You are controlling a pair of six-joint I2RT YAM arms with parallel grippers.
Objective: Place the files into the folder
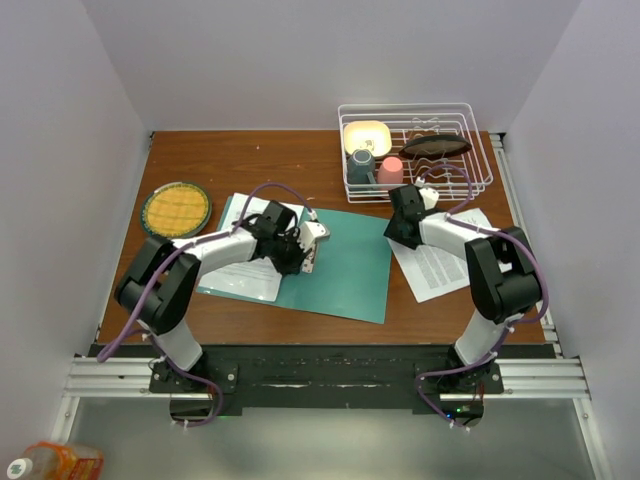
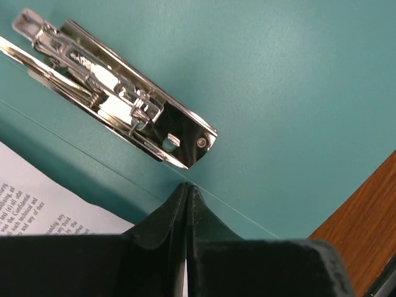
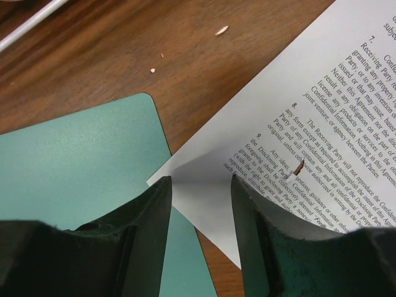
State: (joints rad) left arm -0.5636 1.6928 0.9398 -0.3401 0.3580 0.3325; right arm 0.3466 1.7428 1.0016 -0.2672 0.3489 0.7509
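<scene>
Files [image 1: 445, 265], two printed sheets, with one teal folder [image 1: 345, 270]; left claw [image 2: 187, 189] closed, right claw [image 3: 199, 182] half-wide over a sheet corner.

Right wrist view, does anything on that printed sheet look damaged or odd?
Yes. The printed sheet has a small tear among its text lines, with brown showing through. A few pale crumbs also lie on the wooden table beyond it.
</scene>
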